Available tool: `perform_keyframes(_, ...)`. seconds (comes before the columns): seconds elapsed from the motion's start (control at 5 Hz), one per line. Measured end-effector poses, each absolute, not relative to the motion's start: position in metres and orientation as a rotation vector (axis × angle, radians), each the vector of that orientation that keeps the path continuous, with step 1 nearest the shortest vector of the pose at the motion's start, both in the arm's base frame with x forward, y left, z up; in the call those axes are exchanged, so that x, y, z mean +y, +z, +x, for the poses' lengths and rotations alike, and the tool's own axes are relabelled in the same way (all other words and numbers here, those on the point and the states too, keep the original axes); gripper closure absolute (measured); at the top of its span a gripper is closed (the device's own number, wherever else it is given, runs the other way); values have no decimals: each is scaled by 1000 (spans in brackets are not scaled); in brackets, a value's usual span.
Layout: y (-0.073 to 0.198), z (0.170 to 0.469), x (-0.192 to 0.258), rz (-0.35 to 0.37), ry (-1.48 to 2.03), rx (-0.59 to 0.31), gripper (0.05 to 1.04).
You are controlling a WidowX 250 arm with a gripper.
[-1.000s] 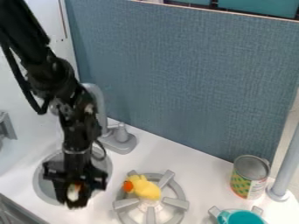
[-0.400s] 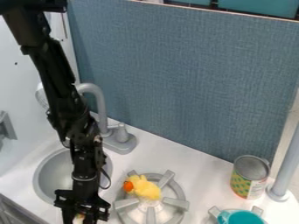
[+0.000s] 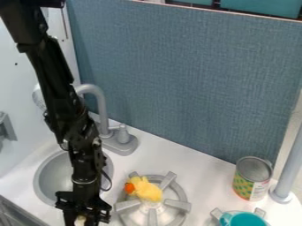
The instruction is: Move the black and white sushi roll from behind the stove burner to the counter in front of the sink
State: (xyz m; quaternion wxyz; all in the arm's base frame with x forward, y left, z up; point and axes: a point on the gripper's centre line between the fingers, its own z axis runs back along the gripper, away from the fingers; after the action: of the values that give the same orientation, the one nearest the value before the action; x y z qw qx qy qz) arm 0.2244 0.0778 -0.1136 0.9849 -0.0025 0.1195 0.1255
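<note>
camera view: sm. pale obj (image 3: pixel 80 220), partly hidden, in gripper (image 3: pixel 81 222)

open: counter (image 3: pixel 203 183) between burner (image 3: pixel 177 204) and can (image 3: pixel 252 178) | blocking: faucet (image 3: pixel 102 108), pole (image 3: pixel 288 170)

No readable text on the patterned can (image 3: pixel 252 178) or anywhere else.

Yellow duck (image 3: pixel 146 190), orange beak (image 3: pixel 129 188); teal cup (image 3: pixel 244 219); blue-grey woven-patterned panel (image 3: pixel 189 79).
</note>
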Motion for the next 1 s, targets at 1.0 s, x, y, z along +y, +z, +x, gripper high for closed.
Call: perform_keyframes(1.0,33,245,60,124,290,8,83)
